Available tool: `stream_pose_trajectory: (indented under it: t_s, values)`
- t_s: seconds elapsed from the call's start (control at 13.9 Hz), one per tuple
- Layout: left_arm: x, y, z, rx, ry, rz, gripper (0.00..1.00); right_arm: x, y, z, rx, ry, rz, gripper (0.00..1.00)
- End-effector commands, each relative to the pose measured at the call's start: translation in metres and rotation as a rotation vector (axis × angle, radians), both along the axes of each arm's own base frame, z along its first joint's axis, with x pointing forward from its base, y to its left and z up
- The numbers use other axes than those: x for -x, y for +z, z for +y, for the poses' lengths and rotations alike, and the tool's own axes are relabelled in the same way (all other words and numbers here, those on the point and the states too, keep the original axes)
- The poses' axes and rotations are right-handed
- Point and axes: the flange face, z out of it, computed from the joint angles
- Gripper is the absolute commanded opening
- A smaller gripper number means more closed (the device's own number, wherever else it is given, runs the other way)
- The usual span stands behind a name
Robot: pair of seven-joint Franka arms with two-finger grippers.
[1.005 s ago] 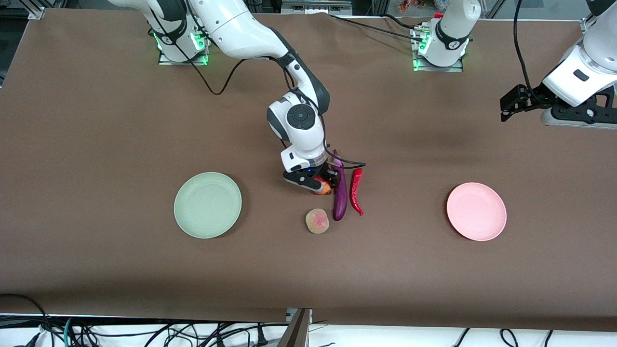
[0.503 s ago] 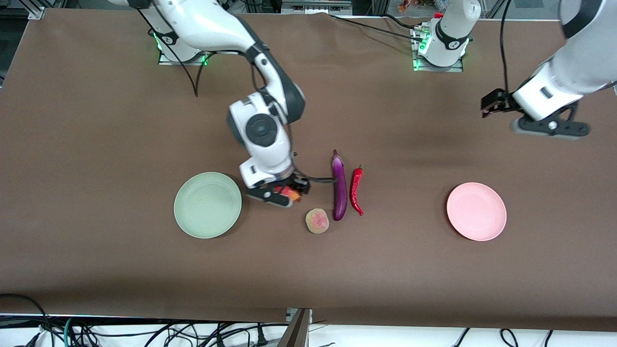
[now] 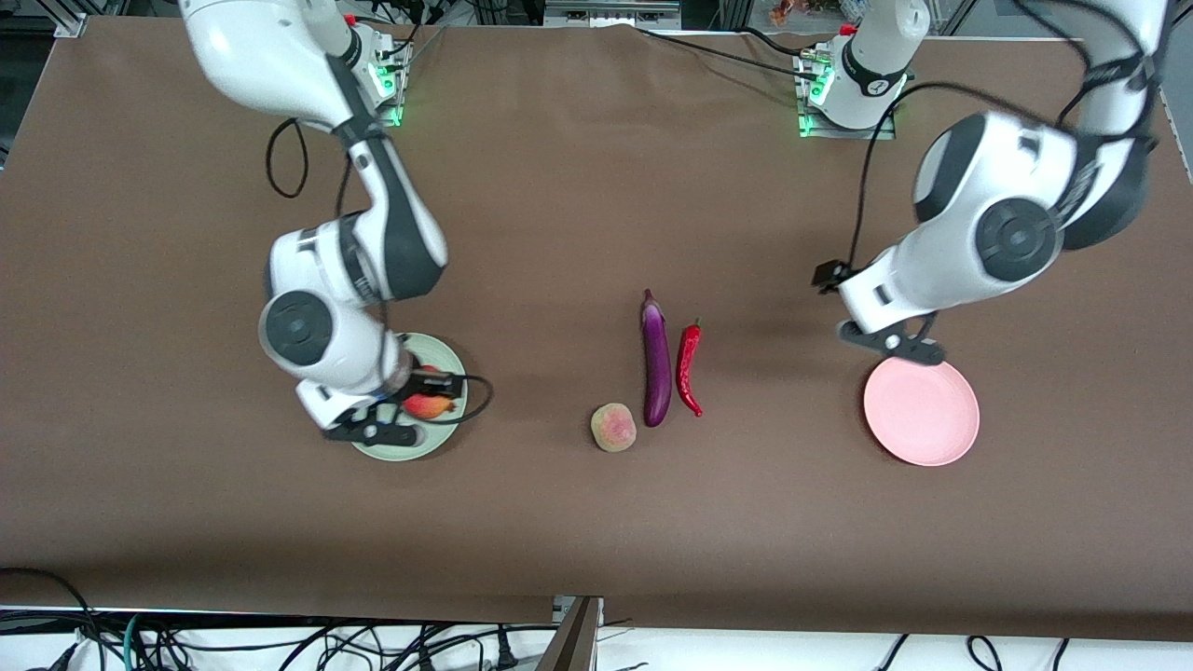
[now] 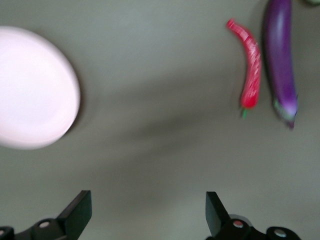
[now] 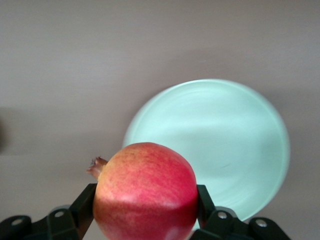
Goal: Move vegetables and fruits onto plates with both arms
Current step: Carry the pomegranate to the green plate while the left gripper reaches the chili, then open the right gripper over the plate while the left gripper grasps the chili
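- The right gripper (image 3: pixel 410 415), fingers clamped on the red pomegranate (image 5: pixel 145 192), is hanging over the green plate (image 3: pixel 445 352), lower left of the front view.
- The left gripper (image 4: pixel 147 214), fingers apart and empty, is hovering by the pink plate (image 3: pixel 921 408); the chili (image 3: pixel 688 368) is lying toward frame centre, lengthwise up-down.

The green plate (image 3: pixel 445 359) is mostly covered from above by the right hand (image 3: pixel 410 410) clamping the red fruit (image 3: pixel 427 405). At the surface's (image 3: pixel 596 522) middle, eggplant (image 3: pixel 656 363) and chili (image 3: pixel 689 368) lie side by side with a slim gap; the peach (image 3: pixel 613 427) sits at the eggplant's 8 o'clock, nearly touching. The spread left hand (image 4: pixel 147 217) overhangs the pink plate's (image 3: pixel 927 415) 12 o'clock rim. Bare surface lies between the cluster and each plate.
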Motion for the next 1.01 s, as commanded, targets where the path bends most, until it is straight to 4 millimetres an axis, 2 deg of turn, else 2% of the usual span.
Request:
stream_pose_trajectory:
  t_s: [0.0,0.07,0.14,0.29,0.43,0.57,0.72,0.79,0.93]
  values:
    - [-0.008,-0.044,-0.060,0.058,-0.055,-0.044,1.00,-0.002,-0.027,-0.053,-0.051,0.054,0.008,0.70]
    - [-0.007,-0.063,-0.076,0.064,-0.039,-0.051,1.00,-0.001,-0.045,-0.067,-0.049,0.045,-0.008,0.71]
    - [-0.006,-0.080,-0.088,0.065,-0.016,-0.055,1.00,0.001,-0.063,-0.073,-0.043,0.032,-0.019,0.75]
    - [0.005,-0.108,-0.112,0.074,-0.031,-0.057,1.00,0.004,-0.081,-0.077,-0.050,0.011,-0.030,0.83]
    - [0.013,-0.130,-0.124,0.078,-0.050,-0.064,1.00,0.004,-0.088,-0.086,-0.059,-0.014,-0.024,0.99]
    - [0.019,-0.155,-0.126,0.084,-0.051,-0.065,0.98,0.002,-0.082,-0.083,-0.062,-0.019,-0.027,0.99]
    - [0.022,-0.170,-0.127,0.095,-0.052,-0.079,0.77,0.001,-0.073,-0.077,-0.073,-0.033,-0.037,0.99]
    - [0.023,-0.172,-0.130,0.100,-0.054,-0.089,0.75,-0.002,-0.062,-0.066,-0.088,-0.057,-0.045,0.99]
    - [0.030,-0.183,-0.143,0.105,-0.070,-0.082,0.70,-0.004,-0.037,-0.029,-0.092,-0.114,-0.009,0.99]
